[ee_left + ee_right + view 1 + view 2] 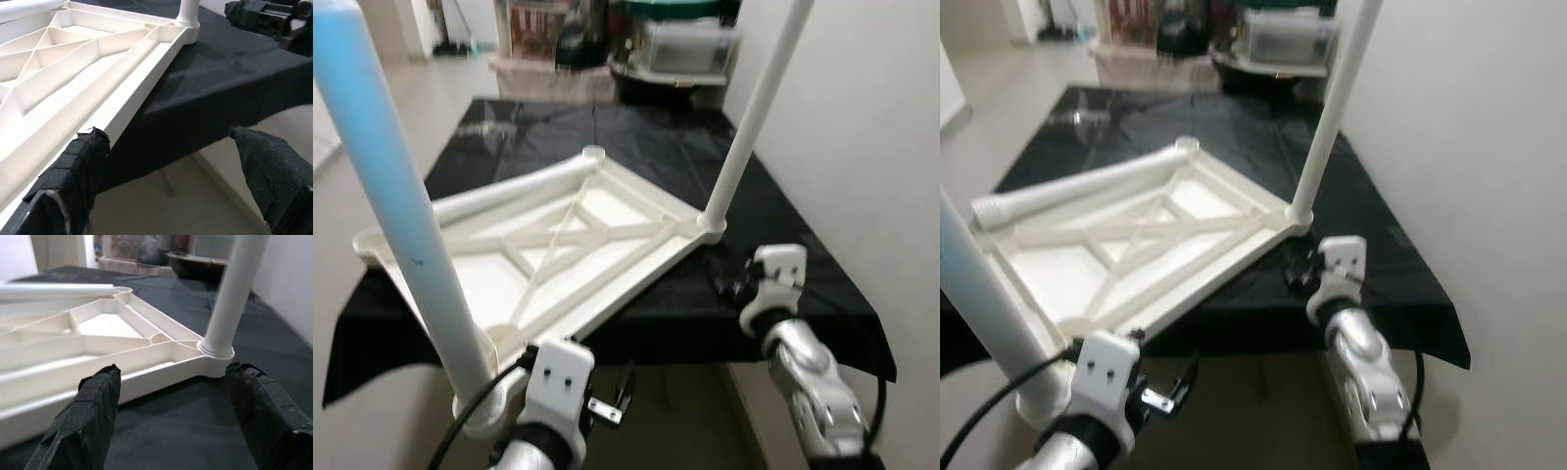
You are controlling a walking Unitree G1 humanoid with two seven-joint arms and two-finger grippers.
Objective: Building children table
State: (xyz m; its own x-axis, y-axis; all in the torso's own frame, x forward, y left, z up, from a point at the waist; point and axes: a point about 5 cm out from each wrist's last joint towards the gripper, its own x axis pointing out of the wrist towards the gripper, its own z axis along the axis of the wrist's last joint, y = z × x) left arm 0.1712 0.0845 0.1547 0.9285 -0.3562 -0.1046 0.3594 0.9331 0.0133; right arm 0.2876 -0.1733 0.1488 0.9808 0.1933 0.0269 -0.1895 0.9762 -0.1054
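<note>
Two spread grippers, left gripper (166,181), right gripper (171,416), one upturned tabletop (558,250), two upright legs (749,127), one lying leg (1077,191)

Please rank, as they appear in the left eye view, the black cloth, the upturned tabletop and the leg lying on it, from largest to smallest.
1. black cloth
2. upturned tabletop
3. lying leg

The tabletop overhangs toward the camera, so nearness inflates it somewhat.
</note>
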